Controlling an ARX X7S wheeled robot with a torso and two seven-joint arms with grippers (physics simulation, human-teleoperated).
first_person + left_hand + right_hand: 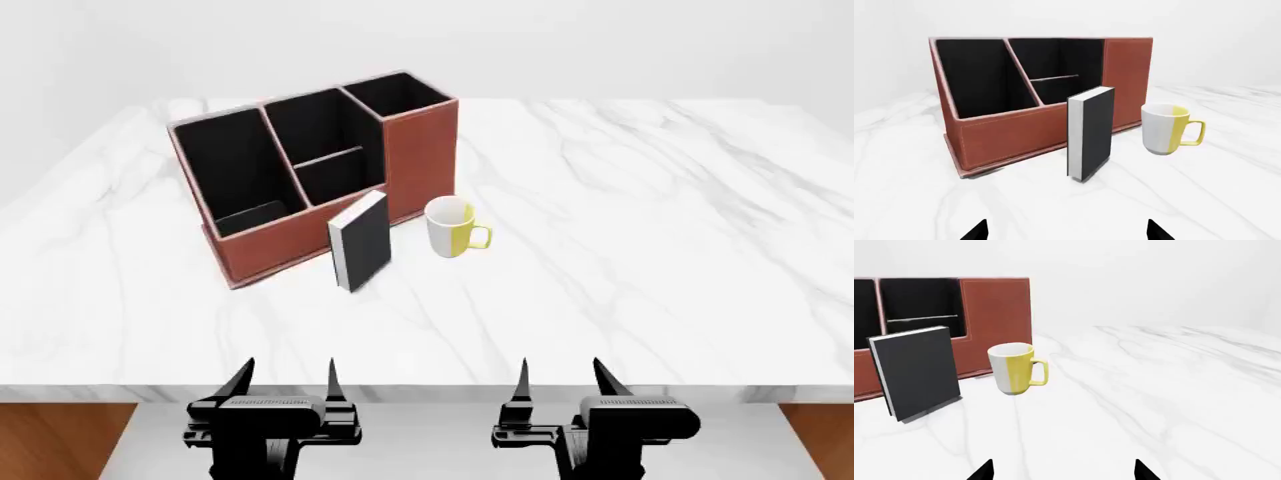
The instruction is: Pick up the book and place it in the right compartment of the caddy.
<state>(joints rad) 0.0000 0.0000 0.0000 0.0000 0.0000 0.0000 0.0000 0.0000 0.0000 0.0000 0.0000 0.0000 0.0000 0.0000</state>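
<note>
The black book (360,241) stands upright on the marble table, just in front of the red-brown caddy (274,255); it also shows as book (1090,133) and book (915,372). The caddy's right compartment (400,95) is its tallest end section, with a black inside. Both grippers hover at the table's near edge, well short of the book. My left gripper (290,378) is open with nothing between its fingers, and so is my right gripper (561,376). In the wrist views only the fingertips (977,231) and fingertips (984,471) show.
A white-and-yellow mug (451,227) stands just right of the book, close to the caddy's tall end; it shows as mug (1166,129) and mug (1014,369) too. The white marble table (641,240) stretches wide to the right. Its front edge runs just ahead of the grippers.
</note>
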